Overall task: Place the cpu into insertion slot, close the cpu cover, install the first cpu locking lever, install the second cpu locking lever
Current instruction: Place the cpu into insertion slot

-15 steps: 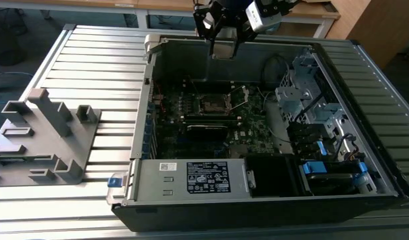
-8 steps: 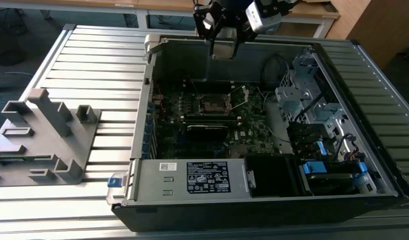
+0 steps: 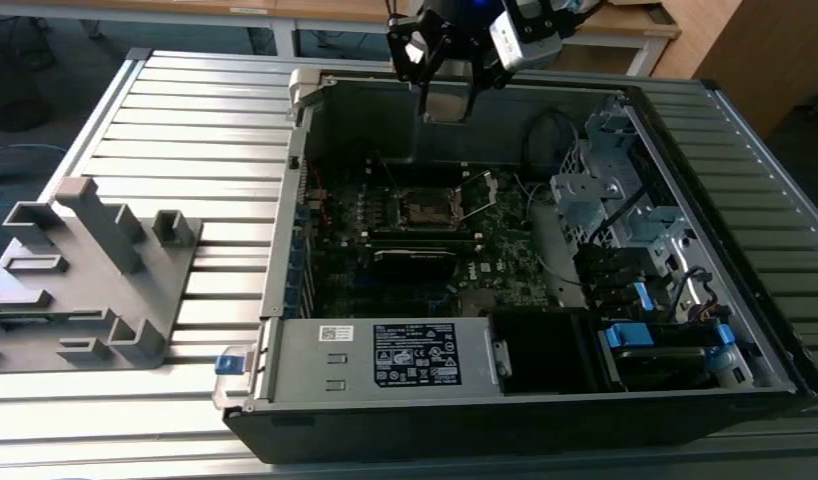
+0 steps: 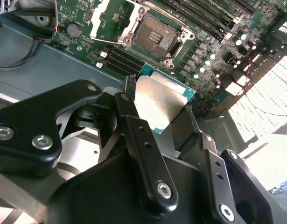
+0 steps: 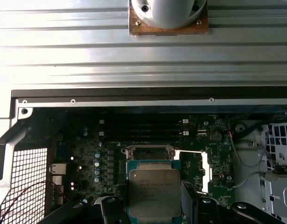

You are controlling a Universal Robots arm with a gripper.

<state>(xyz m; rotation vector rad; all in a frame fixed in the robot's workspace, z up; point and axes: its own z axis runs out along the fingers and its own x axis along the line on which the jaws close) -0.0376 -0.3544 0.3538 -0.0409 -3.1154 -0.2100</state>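
Observation:
My gripper (image 3: 445,92) hangs above the far wall of the open computer case, shut on the cpu (image 3: 445,103). In both wrist views the cpu (image 4: 158,103) (image 5: 154,192) is a flat square with a dull silver top and green edge, clamped between two black fingers (image 4: 134,121) (image 5: 114,205). The insertion slot (image 3: 428,207) (image 4: 155,36) (image 5: 148,152) lies open on the motherboard, dark inside, well below the chip. The cpu cover (image 3: 480,193) (image 4: 109,17) (image 5: 205,169) is swung up beside the slot.
Long black memory slots (image 4: 199,25) flank the socket, and a black module (image 3: 416,262) sits in front of it. A labelled power supply (image 3: 382,355) and drive bays (image 3: 623,230) fill the case's near side and the exterior view's right. A grey fixture (image 3: 89,280) stands on the slatted table (image 3: 196,110).

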